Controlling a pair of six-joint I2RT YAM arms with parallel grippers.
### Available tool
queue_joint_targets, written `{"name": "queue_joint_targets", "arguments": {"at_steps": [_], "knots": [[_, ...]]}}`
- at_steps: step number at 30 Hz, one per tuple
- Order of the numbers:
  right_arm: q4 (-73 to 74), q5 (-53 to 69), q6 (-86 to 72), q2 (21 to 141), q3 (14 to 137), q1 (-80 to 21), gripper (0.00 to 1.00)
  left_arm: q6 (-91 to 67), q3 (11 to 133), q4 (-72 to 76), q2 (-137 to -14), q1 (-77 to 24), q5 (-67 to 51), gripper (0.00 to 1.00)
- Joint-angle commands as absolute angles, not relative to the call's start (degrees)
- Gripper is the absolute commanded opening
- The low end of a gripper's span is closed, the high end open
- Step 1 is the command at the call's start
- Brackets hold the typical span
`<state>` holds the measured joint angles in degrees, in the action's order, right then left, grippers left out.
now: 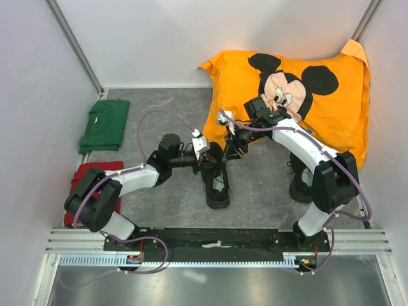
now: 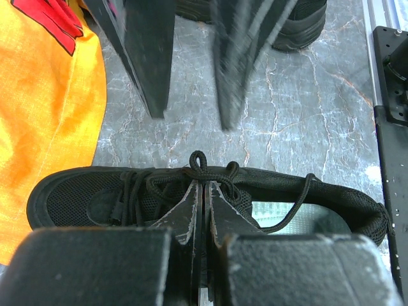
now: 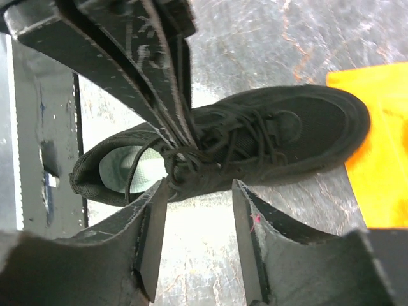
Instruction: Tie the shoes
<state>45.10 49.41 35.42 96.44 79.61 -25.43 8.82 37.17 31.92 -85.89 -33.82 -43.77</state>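
White panel walls [image 1: 153, 38] on three sides, aluminium corner posts [image 1: 75, 44]; grey marbled tabletop [image 1: 178, 99]; orange Mickey Mouse pillow [image 1: 229, 76] far right; folded green shirt [image 1: 105, 124], red cloth [image 1: 95, 167] left; even light.

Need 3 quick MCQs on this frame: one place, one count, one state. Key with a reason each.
1. Where does the green shirt lie?
A) on an orange pillow
B) by the left wall
C) under the right arm

2. How many black shoes are in view?
A) one
B) two
C) three

3. What state are the left fingers in?
A) shut on a lace
B) wide open
C) gripping a pillow

Key:
1 B, it lies folded beside that wall.
2 B, one at centre, another beside the right arm.
3 A, they meet on a lace of the centre shoe.
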Motion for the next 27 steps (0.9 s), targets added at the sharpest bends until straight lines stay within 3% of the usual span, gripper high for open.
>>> {"name": "queue_joint_targets", "arguments": {"at_steps": [1, 14, 25, 27], "knots": [[44.12, 49.66, 41.39, 94.83, 78.58, -27.07, 0.53, 9.23, 36.91, 35.07, -85.78, -33.66, -45.53, 0.01], [43.15, 47.73, 45.79, 96.42, 78.31, -29.79, 0.51, 9.58, 36.74, 35.59, -85.52, -33.75, -46.23, 0.02], [44.21, 46.06, 49.3, 96.15, 77.35, -31.11, 0.37, 9.49, 36.83, 35.86, -85.61, -33.66, -46.58, 0.02], [44.38, 45.53, 49.66, 95.98, 77.26, -31.29, 0.26, 9.58, 36.83, 35.86, -85.61, -33.75, -46.67, 0.01]]}}
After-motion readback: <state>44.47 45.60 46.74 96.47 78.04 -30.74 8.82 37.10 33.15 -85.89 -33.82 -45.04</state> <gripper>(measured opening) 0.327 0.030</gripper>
